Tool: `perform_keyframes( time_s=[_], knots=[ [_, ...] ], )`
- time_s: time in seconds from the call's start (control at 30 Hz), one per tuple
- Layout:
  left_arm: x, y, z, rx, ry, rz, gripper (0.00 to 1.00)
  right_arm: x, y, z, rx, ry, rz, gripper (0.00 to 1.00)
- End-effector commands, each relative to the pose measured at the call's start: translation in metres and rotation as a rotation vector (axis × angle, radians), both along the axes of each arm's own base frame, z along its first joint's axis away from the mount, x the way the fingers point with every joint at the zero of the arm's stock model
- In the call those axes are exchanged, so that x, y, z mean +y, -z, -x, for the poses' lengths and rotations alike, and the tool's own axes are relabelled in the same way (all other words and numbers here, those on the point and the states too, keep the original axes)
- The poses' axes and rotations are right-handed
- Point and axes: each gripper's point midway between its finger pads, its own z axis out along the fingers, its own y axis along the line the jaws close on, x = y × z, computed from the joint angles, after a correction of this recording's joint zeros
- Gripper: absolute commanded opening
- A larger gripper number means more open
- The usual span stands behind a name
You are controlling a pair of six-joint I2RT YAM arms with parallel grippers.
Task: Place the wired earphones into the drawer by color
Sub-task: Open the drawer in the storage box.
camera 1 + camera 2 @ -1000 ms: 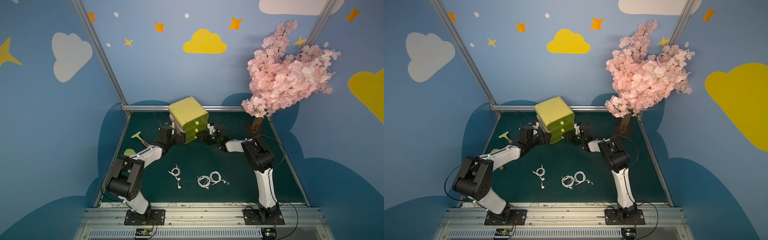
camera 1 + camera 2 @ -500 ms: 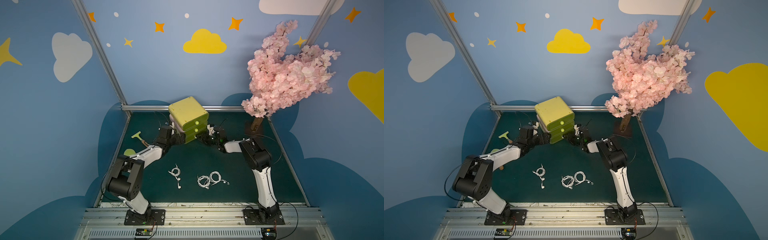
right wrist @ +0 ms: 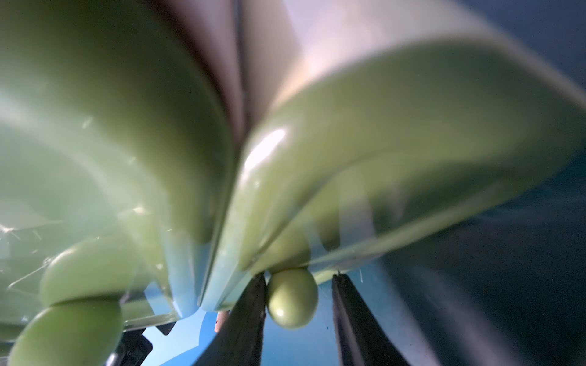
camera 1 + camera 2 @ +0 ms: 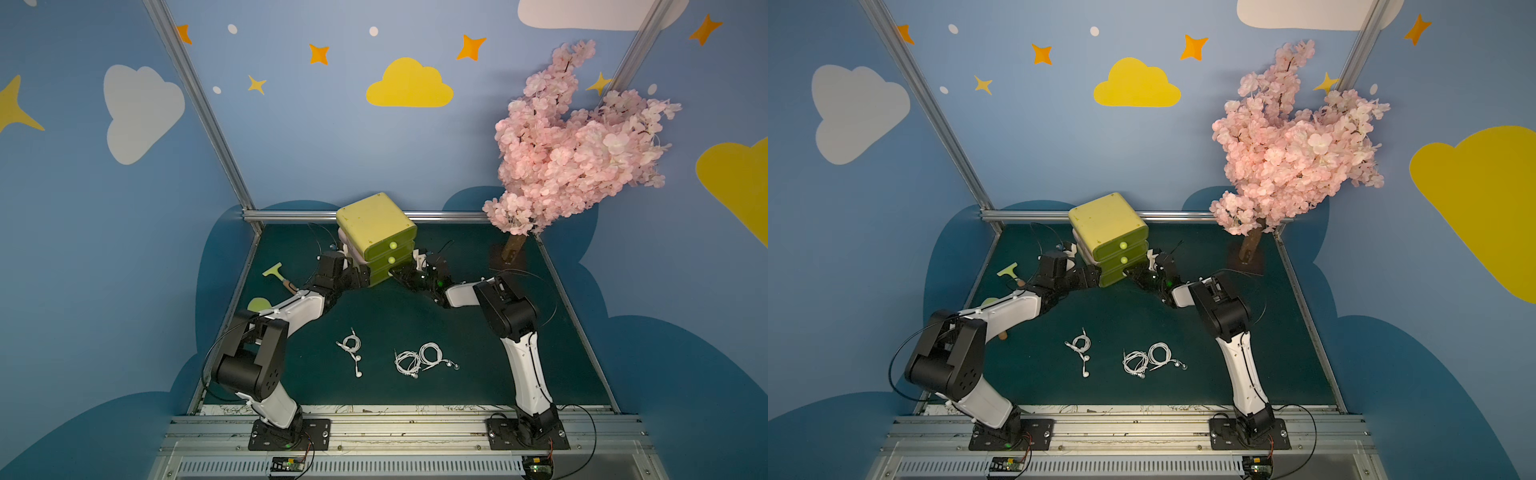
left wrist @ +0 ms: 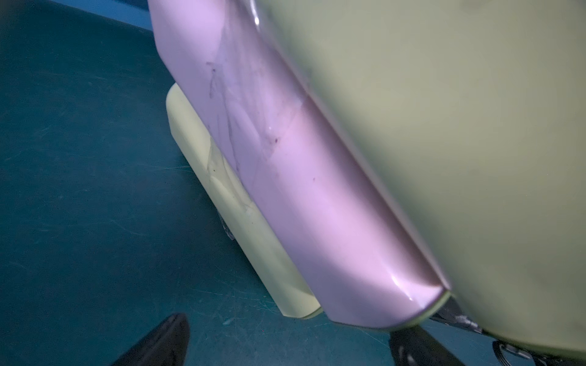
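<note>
Three white wired earphones lie coiled on the green mat [image 4: 465,328] between the arms: one bundle [image 4: 351,345] nearer the left arm and two touching bundles [image 4: 407,361], well in front of the yellow-green drawer unit [image 4: 374,222]. The unit has three stacked drawers; two knobs [image 4: 391,246] show in both top views, and the right gripper mostly hides the lowest one. In its blurred wrist view the right gripper [image 3: 298,280] straddles a green knob [image 3: 291,301], one finger touching and the other just clear, while the left gripper [image 5: 295,329] stands spread wide beside the unit's pink side.
</note>
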Motion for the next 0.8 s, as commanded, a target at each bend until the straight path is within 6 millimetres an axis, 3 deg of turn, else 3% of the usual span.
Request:
perform_keyframes(
  time_s=[0.0,0.4,0.77],
  knots=[
    [0.0,-0.004,-0.005,-0.017,-0.009,0.007,1.0,0.015,-0.011,-0.001,-0.051,-0.011,-0.04,0.36],
    [0.006,-0.003,-0.006,0.005,-0.053,0.005,1.0,0.004,-0.013,0.006,-0.048,0.014,-0.048,0.26],
    [0.006,-0.006,-0.008,0.002,-0.06,0.009,1.0,-0.012,-0.02,0.019,-0.047,0.013,-0.054,0.25]
  ],
)
